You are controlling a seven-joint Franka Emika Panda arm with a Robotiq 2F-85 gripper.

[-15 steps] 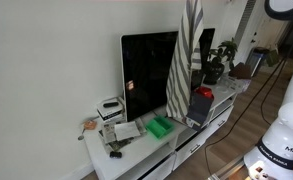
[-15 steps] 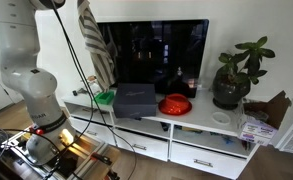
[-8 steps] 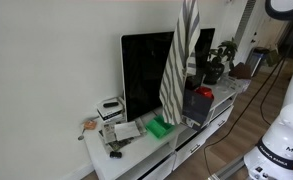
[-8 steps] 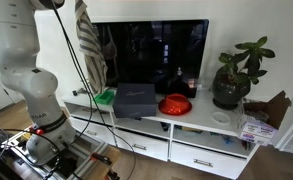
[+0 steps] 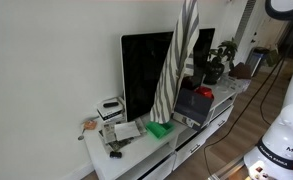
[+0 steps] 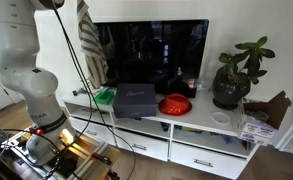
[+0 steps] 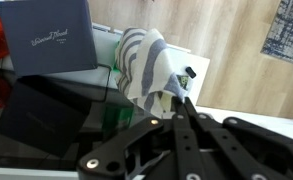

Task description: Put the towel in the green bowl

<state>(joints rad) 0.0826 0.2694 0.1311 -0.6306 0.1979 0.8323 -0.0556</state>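
One limp, grey-and-white striped towel (image 5: 174, 65) hangs full length at upper centre, its lower end close over the green bowl (image 5: 160, 128) on the white surface (image 5: 98, 152); contact is unclear. In the wrist view the fingers (image 7: 181, 112) pinch its top. Soft and light, it will likely sway and crumple; this top hold looks sound

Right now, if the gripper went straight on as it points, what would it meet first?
Likely the shallow bright green plastic bowl, below the limp grey-and-white striped cloth towel hanging from the gripper; depth is unclear.
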